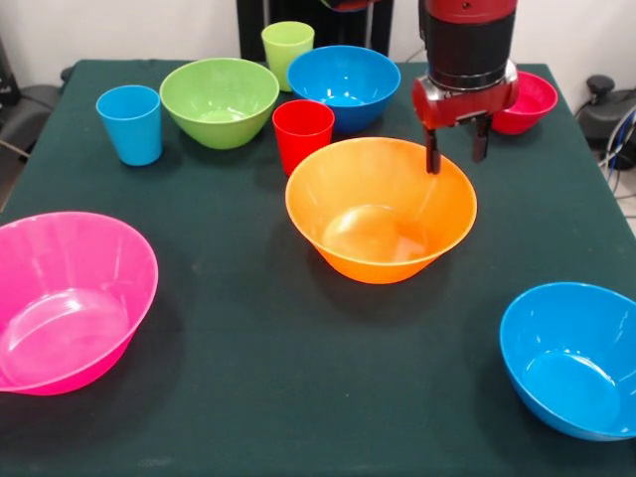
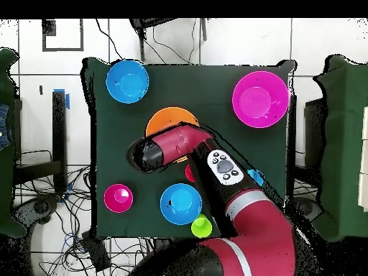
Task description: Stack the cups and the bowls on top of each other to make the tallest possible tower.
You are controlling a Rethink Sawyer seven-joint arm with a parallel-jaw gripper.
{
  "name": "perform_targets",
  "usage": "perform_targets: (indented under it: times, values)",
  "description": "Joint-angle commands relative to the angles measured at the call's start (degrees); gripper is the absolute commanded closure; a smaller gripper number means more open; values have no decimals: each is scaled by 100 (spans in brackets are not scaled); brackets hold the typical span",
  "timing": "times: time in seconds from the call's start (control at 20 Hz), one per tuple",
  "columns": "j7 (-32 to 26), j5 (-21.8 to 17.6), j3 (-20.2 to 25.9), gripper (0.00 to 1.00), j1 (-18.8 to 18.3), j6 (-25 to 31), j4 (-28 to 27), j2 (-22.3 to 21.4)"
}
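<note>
My gripper (image 1: 457, 149) is open and empty, hanging over the far right rim of the large orange bowl (image 1: 378, 214), which stands alone and empty mid-table. The pink bowl (image 1: 65, 303) is at the near left and a blue bowl (image 1: 571, 358) at the near right. At the far side stand the green bowl (image 1: 219, 99), the second blue bowl (image 1: 343, 84), the small red bowl (image 1: 524, 99), the light blue cup (image 1: 130, 122), the red cup (image 1: 302, 134) and the lime green cup (image 1: 287, 50). Nothing is stacked. The purple bowl is out of view.
In the overhead view my arm (image 2: 180, 147) lies across the table and hides the green bowl. The orange bowl (image 2: 169, 118), pink bowl (image 2: 260, 98) and both blue bowls (image 2: 127, 80) (image 2: 180, 203) show around it. The table's dark green cloth (image 1: 298, 397) lies between the near bowls.
</note>
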Motion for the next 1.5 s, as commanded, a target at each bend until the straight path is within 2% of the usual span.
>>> perform_targets:
  times: [0.05, 0.3, 0.7, 1.0, 1.35, 1.5]
  values:
    - [-34, 423, 65, 0, -82, 640, 244, -474]
    - [-145, 999, 333, 0, -201, 942, 490, -908]
    - [-626, 989, 383, 0, -342, 1024, 697, -1345]
    - [-629, 866, 475, 0, -313, 782, 644, -1173]
    - [-146, 1199, 610, 0, -271, 405, 712, -834]
    - [2, 1362, 753, 0, -336, 36, 757, -558]
